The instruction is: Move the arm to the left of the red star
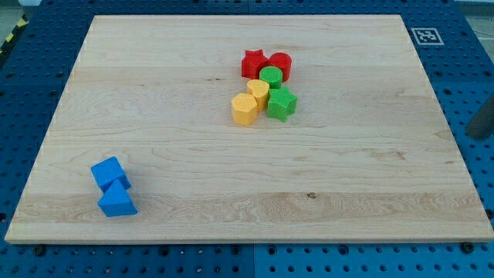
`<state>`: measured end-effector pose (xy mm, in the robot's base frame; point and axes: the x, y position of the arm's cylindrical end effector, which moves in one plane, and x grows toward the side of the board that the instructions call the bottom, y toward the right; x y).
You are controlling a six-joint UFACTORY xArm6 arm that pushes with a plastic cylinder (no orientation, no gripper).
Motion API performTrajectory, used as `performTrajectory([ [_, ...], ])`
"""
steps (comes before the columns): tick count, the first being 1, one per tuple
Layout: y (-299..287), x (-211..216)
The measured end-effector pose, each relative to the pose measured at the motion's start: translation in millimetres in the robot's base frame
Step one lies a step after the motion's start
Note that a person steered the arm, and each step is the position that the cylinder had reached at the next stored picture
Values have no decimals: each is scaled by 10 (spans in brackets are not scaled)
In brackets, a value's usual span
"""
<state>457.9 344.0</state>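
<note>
My tip is not in view, and this rod has no jaws. The red star-shaped block [252, 63] sits upper-centre on the wooden counter [193, 139], touching the red round block [280, 65]. The approach seems unstarted; next, reach the bare wood at the view's left of the star.

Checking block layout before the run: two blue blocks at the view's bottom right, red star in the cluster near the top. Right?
Not quite. The camera view shows the blue cube and blue triangular block at the view's bottom left, not bottom right. The red star is in the cluster near the top, as you said.
</note>
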Motion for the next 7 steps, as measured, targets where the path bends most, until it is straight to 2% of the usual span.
performTrajectory([
  [1,-48,-530],
  [3,-643,-917],
  [4,-1057,-1641],
  [5,-1957,-2121],
  [7,-3957,-2047],
])
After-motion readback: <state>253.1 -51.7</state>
